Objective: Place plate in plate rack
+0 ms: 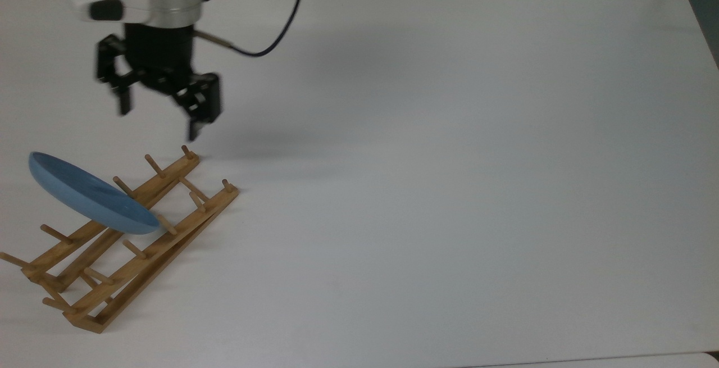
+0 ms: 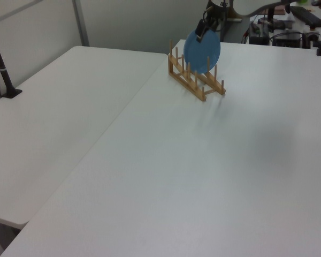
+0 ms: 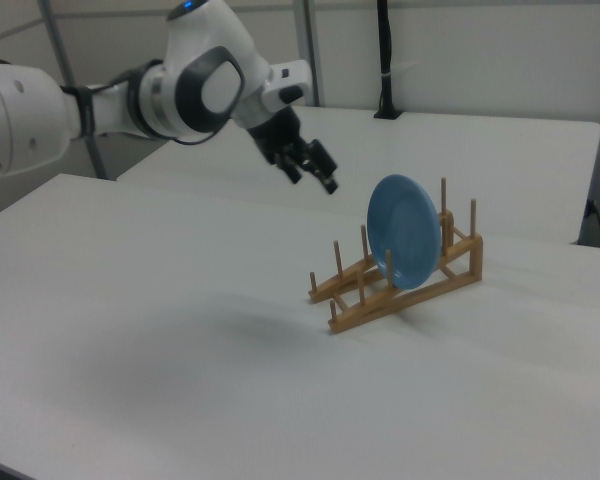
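White desk [image 1: 449,160] lies bare beyond the plate rack [image 1: 135,244]; plate [image 1: 90,194] stands slotted upright, claw [image 1: 160,115] released above.

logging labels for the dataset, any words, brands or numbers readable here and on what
No text can be read in these pictures.
The gripper is motion-blurred in the top view, so any marking on its black body is illegible.
The plate, the plate rack and the table are plain, with no label or number.
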Tool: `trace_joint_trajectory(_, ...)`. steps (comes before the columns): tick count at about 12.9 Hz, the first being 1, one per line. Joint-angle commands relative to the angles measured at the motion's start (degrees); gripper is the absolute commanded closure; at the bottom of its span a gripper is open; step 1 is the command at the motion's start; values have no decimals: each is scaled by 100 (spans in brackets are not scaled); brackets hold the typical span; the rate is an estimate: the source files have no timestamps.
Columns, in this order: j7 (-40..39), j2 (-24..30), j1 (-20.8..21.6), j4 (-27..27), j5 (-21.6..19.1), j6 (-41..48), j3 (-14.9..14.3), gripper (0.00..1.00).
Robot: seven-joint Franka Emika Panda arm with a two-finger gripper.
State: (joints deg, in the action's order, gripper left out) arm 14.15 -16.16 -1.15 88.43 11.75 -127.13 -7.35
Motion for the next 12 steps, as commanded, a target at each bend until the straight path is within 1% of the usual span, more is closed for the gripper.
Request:
trace_joint_trajectory(1, 52, 446, 334, 104, -357, 1468, -38, 0)
trace_joint_trajectory(3, -78, 630, 518, 148, -437, 2216, -38, 0)
trace_joint_trajectory(5, -473, 780, 563, 174, -559, 2735, -38, 0)
trace_joint_trajectory(6, -632, 894, 528, 192, -865, 2929, -38, 0)
trace_joint_trajectory(7, -642, 956, 510, 244, -1033, 3001, -47, 0)
trace_joint_trajectory(8, -651, 1087, 510, 340, -1061, 3132, -47, 0)
trace_joint_trajectory(9, -651, 1097, 510, 367, -1061, 3264, -47, 0)
trace_joint_trajectory(12, -659, 1062, 493, 324, -1026, 3230, -65, 0)
